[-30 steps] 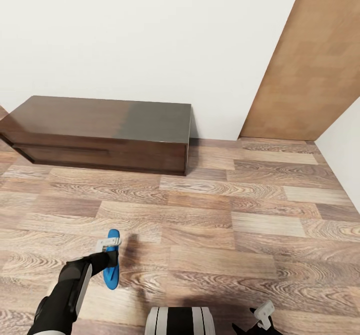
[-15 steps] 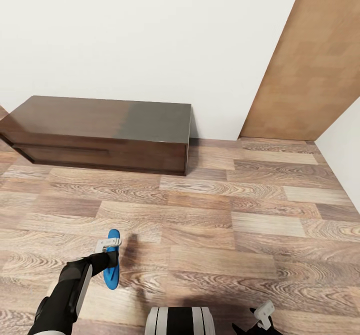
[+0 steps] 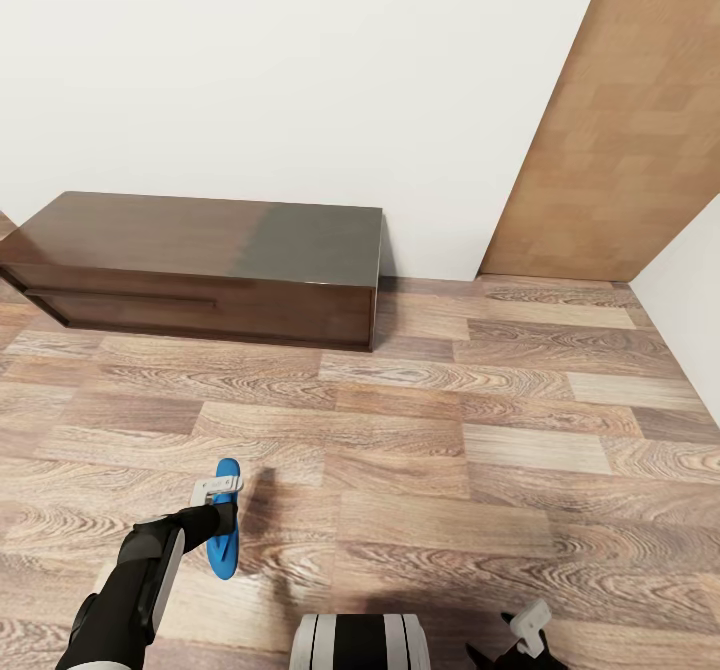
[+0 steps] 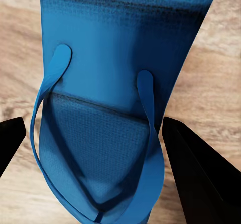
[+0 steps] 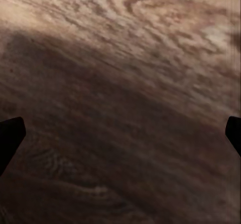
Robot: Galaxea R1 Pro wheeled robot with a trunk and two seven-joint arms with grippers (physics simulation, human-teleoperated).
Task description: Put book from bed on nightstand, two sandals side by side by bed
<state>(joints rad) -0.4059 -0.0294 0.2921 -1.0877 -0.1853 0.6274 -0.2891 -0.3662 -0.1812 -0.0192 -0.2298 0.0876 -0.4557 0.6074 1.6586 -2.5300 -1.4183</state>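
Head view: flat bright blue sandal (image 3: pixel 224 533) held up above the light brown wood-plank floor (image 3: pixel 480 450), at approx 7 o'clock in the picture, long axis running toward the white wall (image 3: pixel 300 80). Left gripper (image 3: pixel 214 495) w/ black fingers and a pale grey bracket sits right over the sandal, black forearm coming up from 7 o'clock; it has a grip. Long low dark brown wooden TV bench (image 3: pixel 200 265) against the wall at approx 10 o'clock, well apart from the sandal. Tan wood-panelled door (image 3: pixel 620 140) at 2 o'clock. Right gripper (image 3: pixel 527 628) at 5 o'clock near the bottom edge, over bare floor. Left wrist view: same sandal (image 4: pixel 118 108) seen from above, Y-shaped blue strap facing up; the two black fingers (image 4: pixel 198 174) stand one either side of the sole, clamped on it. Right wrist view: shadowed floor planks (image 5: pixel 120 113); black fingertips (image 5: pixel 10 138) far apart at the edges, holding nothing.
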